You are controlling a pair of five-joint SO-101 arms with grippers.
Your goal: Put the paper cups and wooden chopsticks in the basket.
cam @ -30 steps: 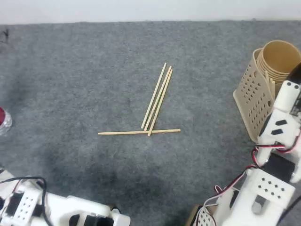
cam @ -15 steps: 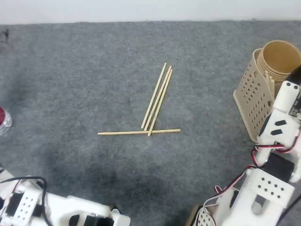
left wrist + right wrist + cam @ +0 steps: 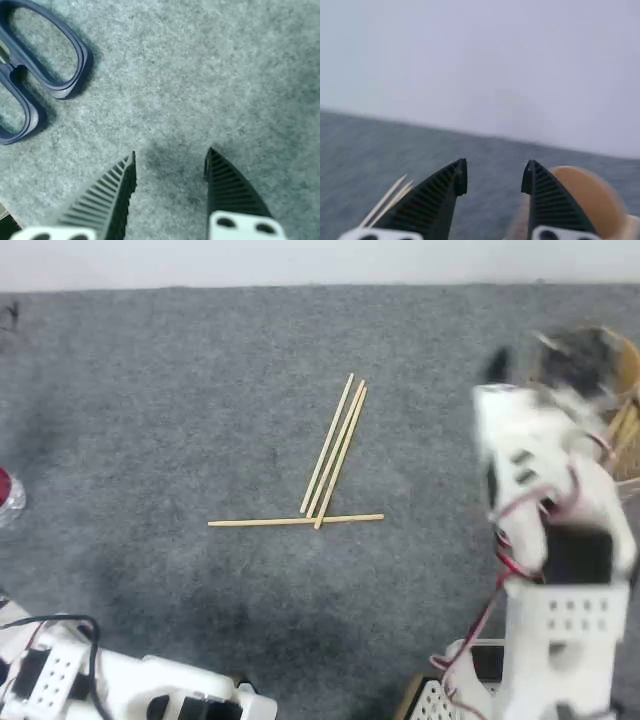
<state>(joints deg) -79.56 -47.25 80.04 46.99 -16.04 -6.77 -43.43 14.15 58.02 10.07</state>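
Right end effector is partly open and empty, near the paper cups at far right. Left end effector is open and empty above the tabletop, near scissors. Wooden chopsticks lie mid-tabletop.

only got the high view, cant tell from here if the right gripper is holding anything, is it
Observer: No. Its wrist view shows the right gripper open, with nothing between its jaws.
Operator: ok and the left one
Observer: The left gripper is open as well, over bare carpet.
Operator: anything lying near it
Observer: Yes, dark blue scissors lie flat on the carpet just beyond it.
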